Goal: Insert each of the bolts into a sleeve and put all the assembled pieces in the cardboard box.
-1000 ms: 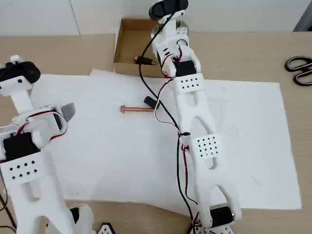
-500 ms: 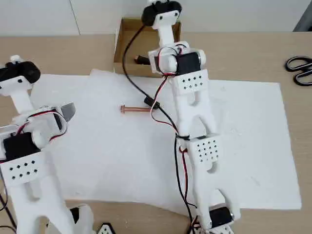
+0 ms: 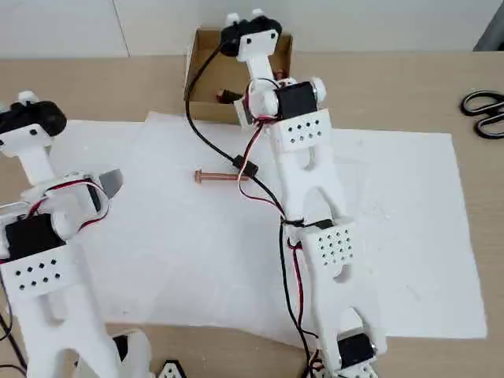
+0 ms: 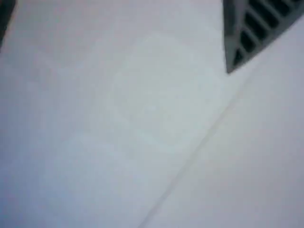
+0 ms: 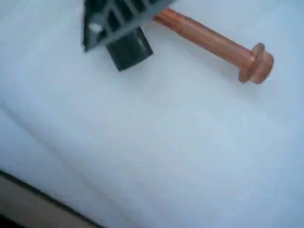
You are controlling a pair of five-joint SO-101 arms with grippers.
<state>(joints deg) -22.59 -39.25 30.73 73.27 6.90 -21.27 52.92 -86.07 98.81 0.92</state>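
Observation:
A copper bolt [image 3: 220, 176] lies on the white foam sheet [image 3: 394, 220], and a small black block [image 3: 241, 164] rests by its shaft end. In the right wrist view the bolt [image 5: 213, 45] and the black block [image 5: 128, 50] show close up, beside one grey finger [image 5: 111, 21]. The cardboard box [image 3: 191, 59] stands at the back, with a dark piece tipped in copper [image 3: 228, 97] inside. My right gripper [image 3: 241, 112] hangs open over the box's near wall, holding nothing. My left gripper [image 3: 106, 179] is open over bare foam at the left, one finger [image 4: 251, 28] showing.
Scissors [image 3: 484, 110] lie on the wooden table at the far right. The right arm's black and red cable [image 3: 206, 138] loops over the foam between the box and the bolt. Broad foam stretches right of the right arm.
The right arm's wrist has swung left and drawn back from over the box toward the foam. The bolt, the black block and the left arm stayed put.

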